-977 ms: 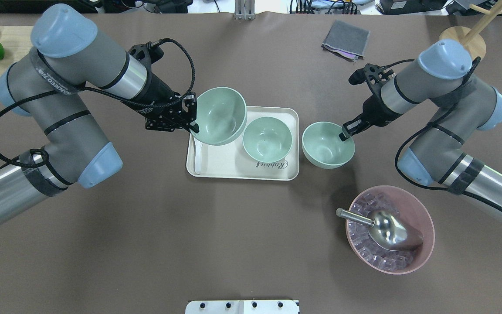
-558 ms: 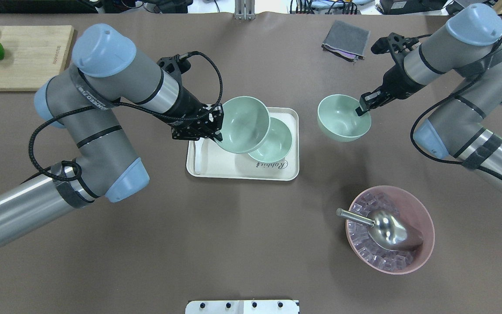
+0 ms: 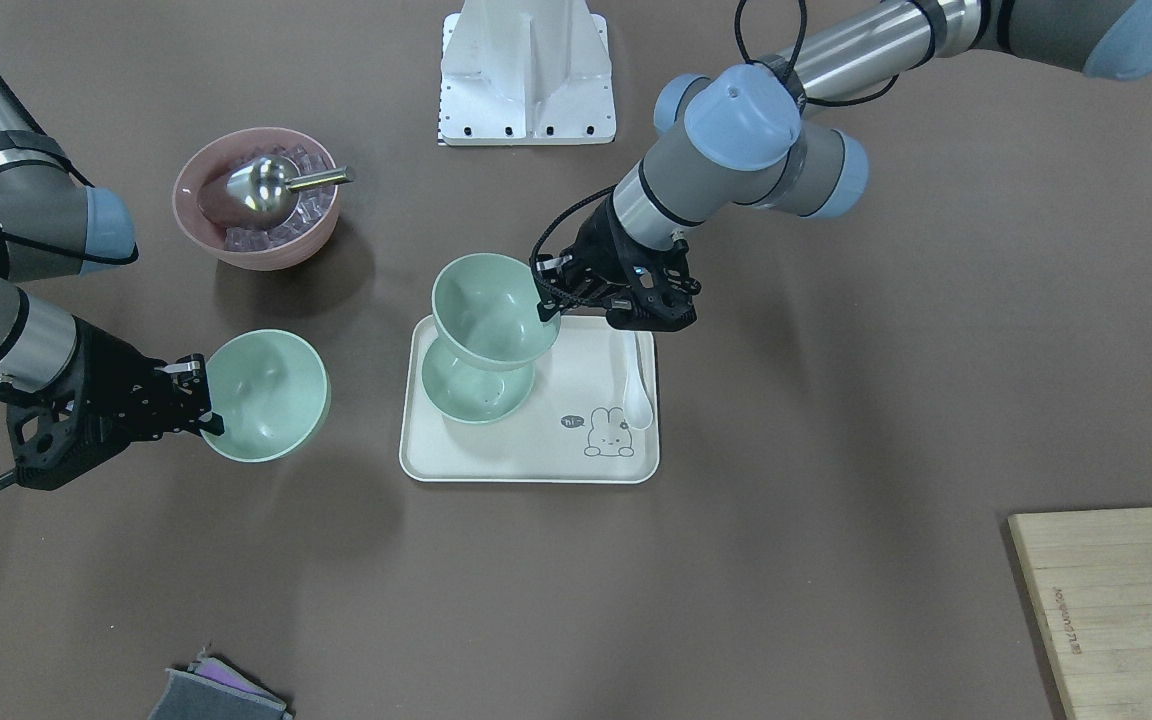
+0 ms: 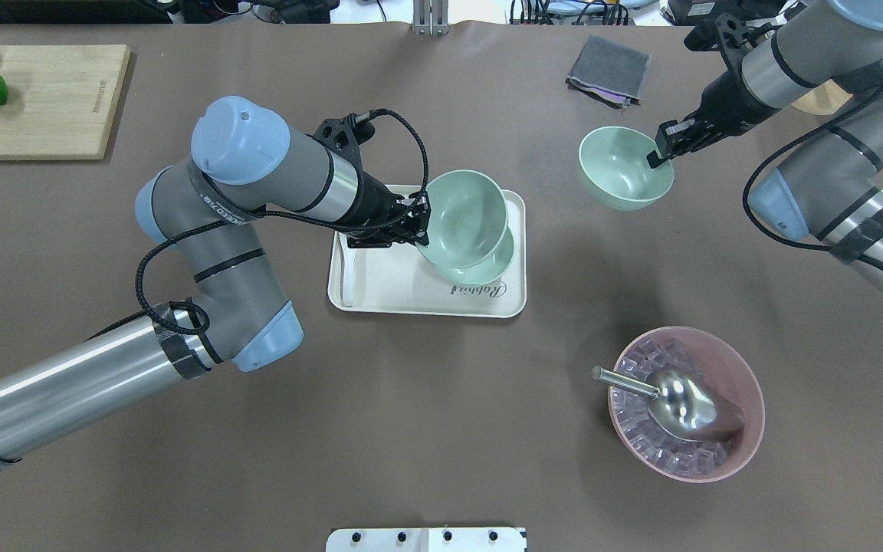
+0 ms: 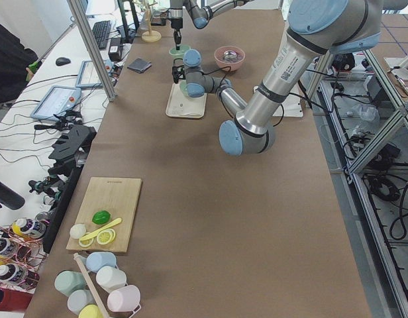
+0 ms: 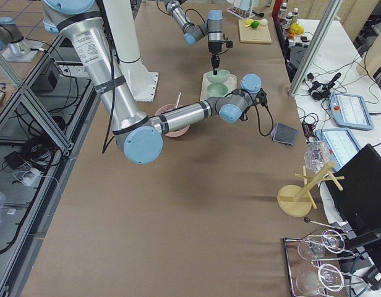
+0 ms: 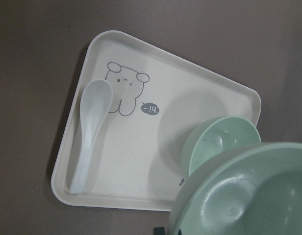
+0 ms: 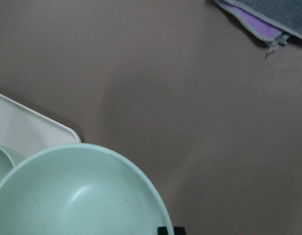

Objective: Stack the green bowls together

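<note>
Three pale green bowls show. My left gripper (image 4: 420,218) is shut on the rim of one green bowl (image 4: 463,215) and holds it tilted, just above a second green bowl (image 4: 491,264) that sits on the cream tray (image 4: 380,295). The left wrist view shows the held bowl (image 7: 249,196) overlapping the tray bowl (image 7: 219,142). My right gripper (image 4: 660,153) is shut on the rim of the third green bowl (image 4: 624,178) and holds it in the air, to the right of the tray. In the front view this bowl (image 3: 266,395) hangs over bare table.
A white spoon (image 3: 639,395) lies on the tray's left side. A pink bowl (image 4: 685,402) with ice and a metal scoop stands front right. A grey cloth (image 4: 608,69) lies at the back right, a cutting board (image 4: 43,100) with fruit at the back left.
My left gripper has carried its bowl to the right, over the bowl on the tray. My right gripper has lifted its bowl and moved it back and to the right.
</note>
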{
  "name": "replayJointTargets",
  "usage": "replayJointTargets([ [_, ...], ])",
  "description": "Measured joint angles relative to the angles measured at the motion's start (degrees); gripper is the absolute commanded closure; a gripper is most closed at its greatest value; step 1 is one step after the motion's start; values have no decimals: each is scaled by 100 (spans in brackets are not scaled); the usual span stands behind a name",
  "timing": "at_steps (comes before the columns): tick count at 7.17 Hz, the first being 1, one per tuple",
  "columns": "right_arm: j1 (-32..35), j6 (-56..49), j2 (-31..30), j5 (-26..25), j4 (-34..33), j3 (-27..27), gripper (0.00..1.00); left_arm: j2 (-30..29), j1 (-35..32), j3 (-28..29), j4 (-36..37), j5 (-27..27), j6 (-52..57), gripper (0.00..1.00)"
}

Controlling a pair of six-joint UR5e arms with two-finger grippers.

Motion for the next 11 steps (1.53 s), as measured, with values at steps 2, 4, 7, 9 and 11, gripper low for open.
replayJointTargets([
  [2, 96, 98, 84, 104, -5, -26, 100, -27, 42, 140, -89, 41, 3, 100],
  [4, 107, 114, 105, 125, -2, -30, 100, -109, 53, 215, -85, 46, -3, 45],
  [7, 132, 119, 127, 129, -2, -30, 100, -173, 55, 282, -79, 282, -20, 2],
  [9, 152, 282, 250, 174, -1, -22, 100, -185, 17, 256, -59, 470, -30, 2],
  [11, 161, 798, 407, 362, 23, 10, 100, -171, -372, 121, 87, 203, -14, 2],
])
